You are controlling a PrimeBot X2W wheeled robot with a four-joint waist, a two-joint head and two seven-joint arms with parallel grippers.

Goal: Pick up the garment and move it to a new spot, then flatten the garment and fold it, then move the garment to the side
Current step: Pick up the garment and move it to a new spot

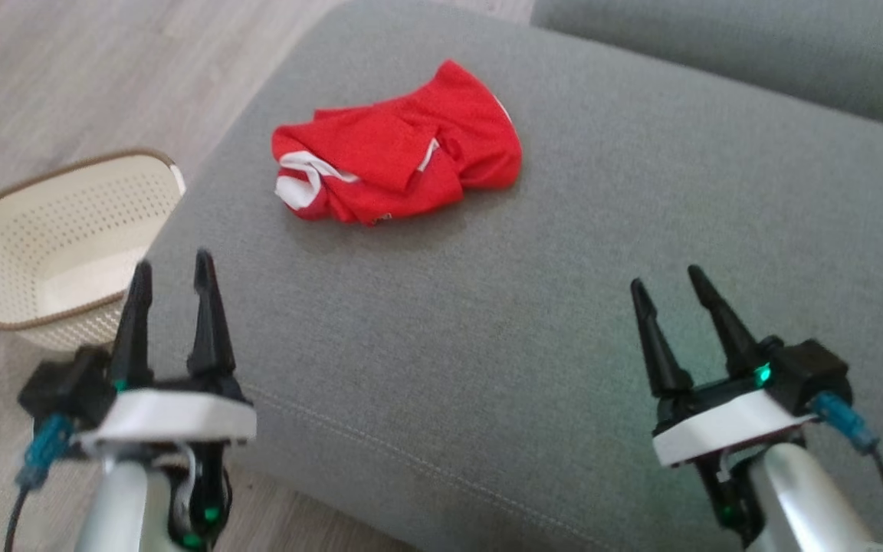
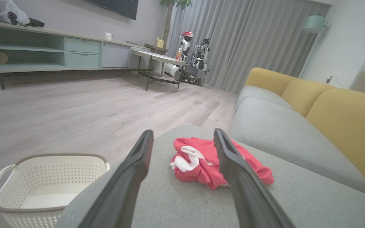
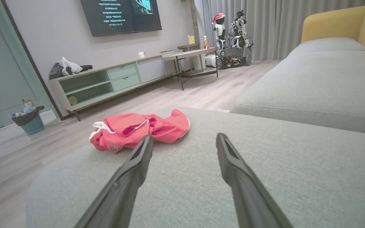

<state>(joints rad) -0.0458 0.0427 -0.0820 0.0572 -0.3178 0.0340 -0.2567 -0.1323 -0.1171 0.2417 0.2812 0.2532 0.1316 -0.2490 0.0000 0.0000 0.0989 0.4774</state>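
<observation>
Both the left gripper (image 1: 172, 264) and the right gripper (image 1: 665, 277) are held wide and empty, well apart from the crumpled red garment (image 1: 403, 153) lying on the grey cushion (image 1: 487, 322), so pickup is judged unstarted and a forward reach is needed.

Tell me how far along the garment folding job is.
Nothing looks done: the red garment lies crumpled on the grey cushion. Nothing is in hand: the left gripper and right gripper are open and empty, apart from it. Left: pick it up, move it, flatten, fold, set aside.
</observation>
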